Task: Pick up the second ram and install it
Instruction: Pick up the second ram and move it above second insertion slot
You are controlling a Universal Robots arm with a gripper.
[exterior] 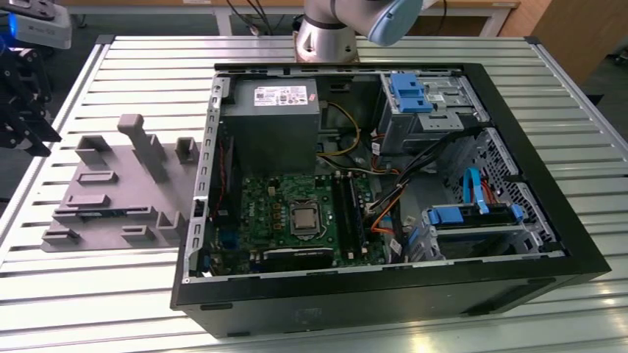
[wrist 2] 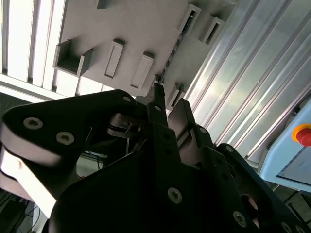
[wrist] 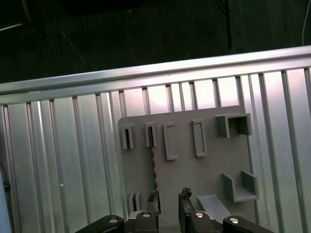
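This is a robotics lab or test workshop. A bench [exterior: 118, 294] of ribbed aluminium slats carries an opened desktop computer case [exterior: 393, 301] lying on its side, its motherboard [exterior: 284, 213] and cabling exposed. Beside it lies a grey slotted fixture plate [exterior: 108, 198]. The robot arm's base [exterior: 324, 37] stands at the bench's far edge, and its black end effector [wrist: 169, 196] hangs over the plate. A red emergency-stop button [wrist 2: 302, 133] sits on a pale box past the bench's edge. A wooden desk [exterior: 501, 16] stands behind.

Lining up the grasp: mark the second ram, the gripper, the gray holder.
second ram [wrist: 154, 167], first wrist view, on its thin edge.
gripper [wrist: 169, 195], first wrist view, midway between fingertips.
gray holder [wrist: 214, 165], first wrist view, bare flat face.
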